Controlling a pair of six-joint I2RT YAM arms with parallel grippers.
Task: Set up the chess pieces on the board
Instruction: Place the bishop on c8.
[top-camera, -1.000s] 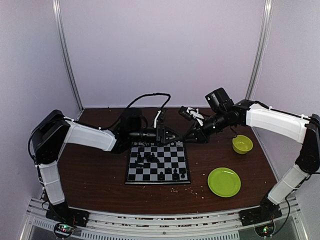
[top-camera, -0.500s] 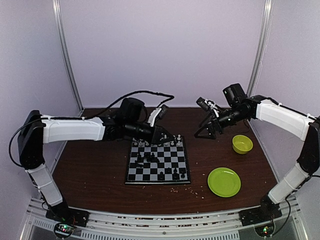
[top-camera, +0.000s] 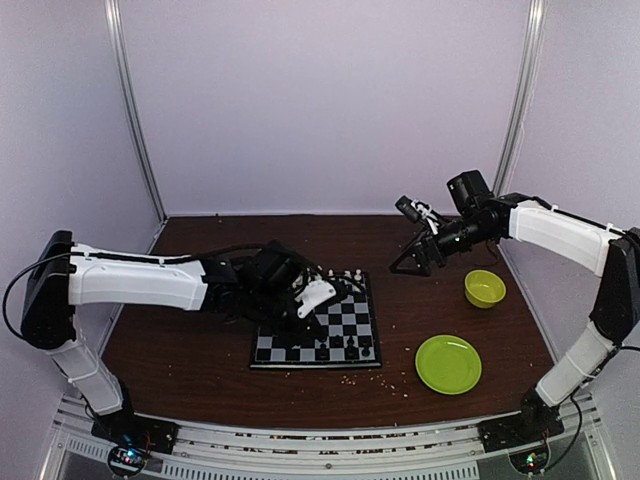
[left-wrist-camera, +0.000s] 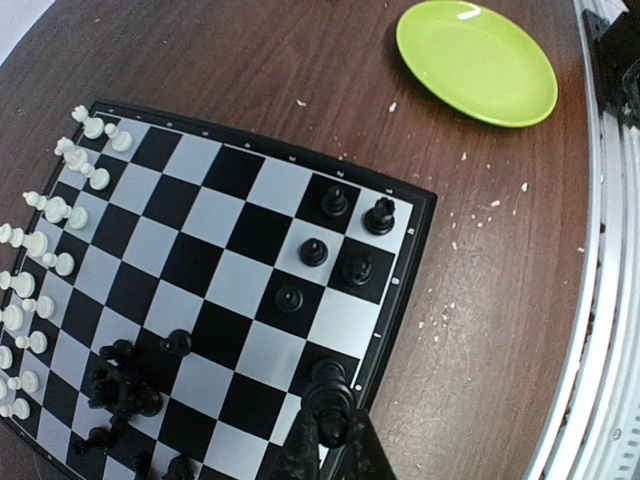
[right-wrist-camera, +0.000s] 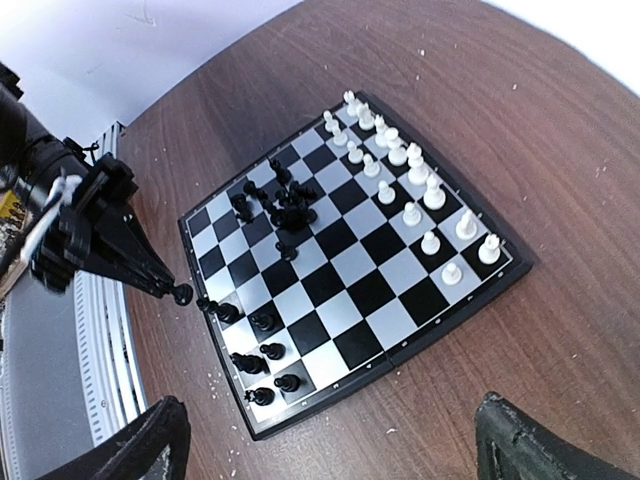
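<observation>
While my left gripper (left-wrist-camera: 330, 447) is cut off at the bottom edge of its wrist view, so that only its dark tips show, I can see them closed tight on a black piece (left-wrist-camera: 329, 392) whose top sticks up between them. It hangs over the lower rim of the board (left-wrist-camera: 215, 215); whether its foot touches a square I cannot tell. The board lies across the middle of that view on the brown table (left-wrist-camera: 250, 60). Along the left edge of the frame stand the white pieces (left-wrist-camera: 60, 210) in two rows, some of them cut off. Five black ones (left-wrist-camera: 357, 268) stand apart on squares toward the board's right corner. A heap of black pieces (left-wrist-camera: 120, 392) lies tangled at the lower left, too jumbled for me to count or tell apart. A green plate (left-wrist-camera: 477, 60) sits at the upper right, off the board, with pale crumbs (left-wrist-camera: 495, 204) scattered between.

My right gripper (top-camera: 408, 264) hangs at the upper right of the overhead view, apart from the board and near a green bowl (top-camera: 485, 288). In its wrist view its fingers (right-wrist-camera: 135, 450) show only as dark stubs in the two lower corners, spread wide and holding nothing. From overhead my left arm (top-camera: 140, 280) hides the board's upper left part.
</observation>
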